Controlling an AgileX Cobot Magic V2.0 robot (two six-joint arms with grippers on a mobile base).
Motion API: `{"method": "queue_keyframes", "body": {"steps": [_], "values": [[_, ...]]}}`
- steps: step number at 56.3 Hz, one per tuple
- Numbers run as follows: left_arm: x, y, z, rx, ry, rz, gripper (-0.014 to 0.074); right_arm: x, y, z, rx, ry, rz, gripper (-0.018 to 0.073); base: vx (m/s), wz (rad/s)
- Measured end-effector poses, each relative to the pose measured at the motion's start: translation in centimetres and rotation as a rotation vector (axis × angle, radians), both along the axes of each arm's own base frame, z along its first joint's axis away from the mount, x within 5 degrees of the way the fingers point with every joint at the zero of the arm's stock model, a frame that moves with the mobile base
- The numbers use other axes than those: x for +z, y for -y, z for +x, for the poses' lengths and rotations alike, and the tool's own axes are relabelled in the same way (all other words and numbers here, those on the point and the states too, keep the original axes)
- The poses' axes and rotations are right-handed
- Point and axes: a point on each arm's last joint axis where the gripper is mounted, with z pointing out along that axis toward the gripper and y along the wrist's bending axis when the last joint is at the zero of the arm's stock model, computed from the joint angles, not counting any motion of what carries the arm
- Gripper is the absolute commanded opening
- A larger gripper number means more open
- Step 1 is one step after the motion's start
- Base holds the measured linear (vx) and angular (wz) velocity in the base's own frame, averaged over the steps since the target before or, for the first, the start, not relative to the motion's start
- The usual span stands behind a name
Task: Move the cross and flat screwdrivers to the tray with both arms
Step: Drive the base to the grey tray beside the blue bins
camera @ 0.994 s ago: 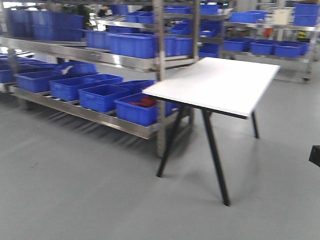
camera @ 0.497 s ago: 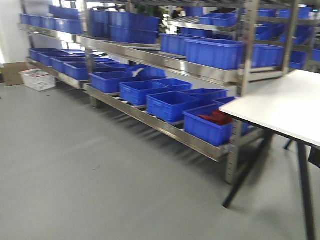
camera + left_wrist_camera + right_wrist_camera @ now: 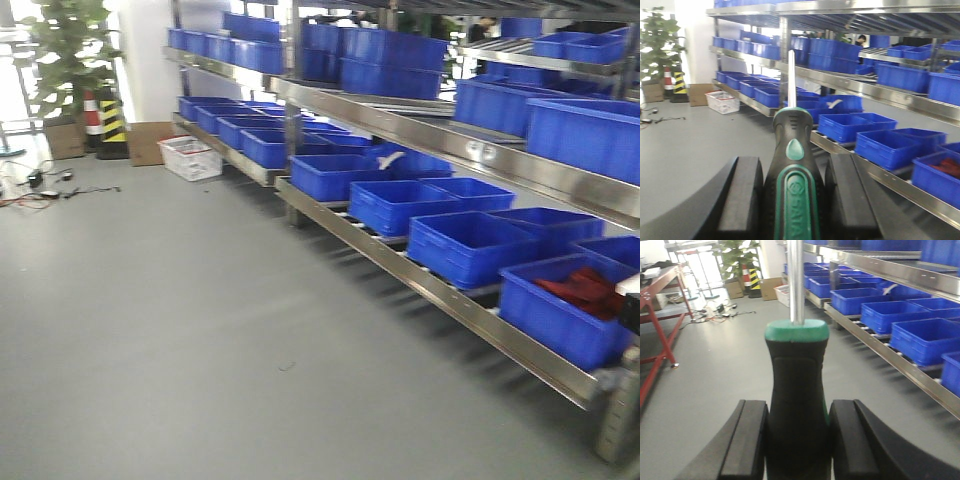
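Progress: both screwdrivers are off their surface and in hand. Neither is in the grey tray, which no view shows, so the carry and the set-down look wholly left to do.
Left gripper point(image 3: 796, 200): pads pressed on either side of the black-and-green handle of the left-hand screwdriver point(image 3: 792, 150); its shaft points ahead toward the steel rack point(image 3: 450, 150).
Right gripper point(image 3: 797, 440): clamped the same way on the handle of the right-hand screwdriver point(image 3: 796, 370); the shaft runs up out of frame.
Cross or flat: cannot tell, as the tips are blurred or cut off.
Rack edges: it runs along the right of the front view with blue crates point(image 3: 470, 245) on its shelves, and its lowest shelf juts out toward the aisle.
Open room: the grey floor point(image 3: 180, 330) in front of the rack is wide.
Beyond the rack's far end: a white basket point(image 3: 190, 157), a striped cone point(image 3: 112, 122) and a potted plant point(image 3: 65, 45).
Across the aisle from the rack: a red table frame point(image 3: 657, 329), with cables on the floor near it.
Caution: the shafts reach ahead of the grippers, so the rack's steel edge is probably the thing to keep away from.
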Motion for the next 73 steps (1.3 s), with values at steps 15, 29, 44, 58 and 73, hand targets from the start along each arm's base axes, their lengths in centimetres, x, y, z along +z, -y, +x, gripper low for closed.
{"method": "queue_keyframes", "body": {"steps": [15, 29, 44, 58, 73], "values": [[0.00, 0.00, 0.00, 0.000, 0.000, 0.000, -0.0001, -0.01, 0.00, 0.00, 0.000, -0.001, 0.000, -0.0009, 0.57, 0.45], [0.00, -0.02, 0.00, 0.002, 0.000, 0.005, -0.0001, -0.08, 0.00, -0.02, 0.001, -0.009, -0.002, -0.0009, 0.60, 0.39], [0.00, -0.02, 0.00, 0.002, 0.000, 0.005, -0.0001, -0.10, 0.00, -0.02, 0.001, -0.011, -0.002, -0.0009, 0.63, 0.23], [0.00, 0.00, 0.00, 0.000, 0.000, 0.000, -0.0001, -0.10, 0.00, -0.02, 0.001, -0.011, -0.002, -0.0009, 0.62, 0.08], [0.00, -0.02, 0.00, 0.002, 0.000, 0.005, -0.0001, -0.10, 0.00, -0.02, 0.001, -0.011, -0.002, -0.0009, 0.61, 0.05]]}}
